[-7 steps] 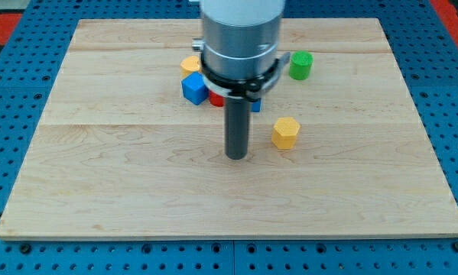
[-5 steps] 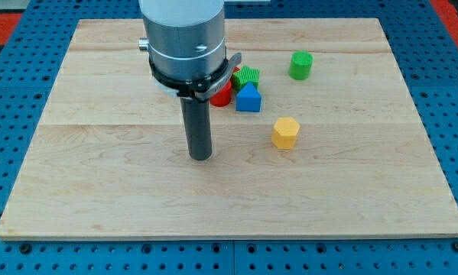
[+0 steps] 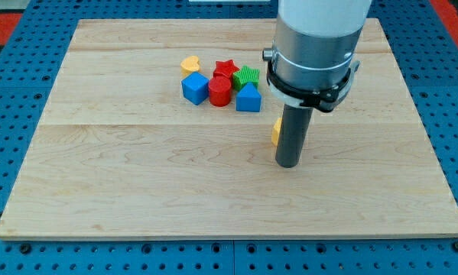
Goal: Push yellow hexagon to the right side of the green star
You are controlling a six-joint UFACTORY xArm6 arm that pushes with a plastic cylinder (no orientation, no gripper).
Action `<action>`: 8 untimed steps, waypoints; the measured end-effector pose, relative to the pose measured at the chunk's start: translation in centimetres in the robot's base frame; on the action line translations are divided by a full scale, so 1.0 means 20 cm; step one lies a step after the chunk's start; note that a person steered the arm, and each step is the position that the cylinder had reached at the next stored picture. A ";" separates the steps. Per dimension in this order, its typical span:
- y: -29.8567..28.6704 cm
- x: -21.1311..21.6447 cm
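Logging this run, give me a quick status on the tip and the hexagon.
My tip down on board, just in front of yellow hexagon, mostly hiding it. Green star up-left of hexagon, in cluster. Blue triangular block sits between hexagon and star.

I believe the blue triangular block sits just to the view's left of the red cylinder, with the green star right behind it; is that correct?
Not quite: the camera view shows the blue triangular block just to the view's right of the red cylinder, not its left. The green star is indeed right behind it.
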State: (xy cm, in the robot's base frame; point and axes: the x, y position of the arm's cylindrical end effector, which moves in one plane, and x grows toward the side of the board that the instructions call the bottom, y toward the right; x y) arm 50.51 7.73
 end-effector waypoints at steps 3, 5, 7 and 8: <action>0.04 -0.20; 0.18 -0.24; 0.23 -0.29; 0.17 -0.30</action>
State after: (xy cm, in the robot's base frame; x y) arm 44.44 11.12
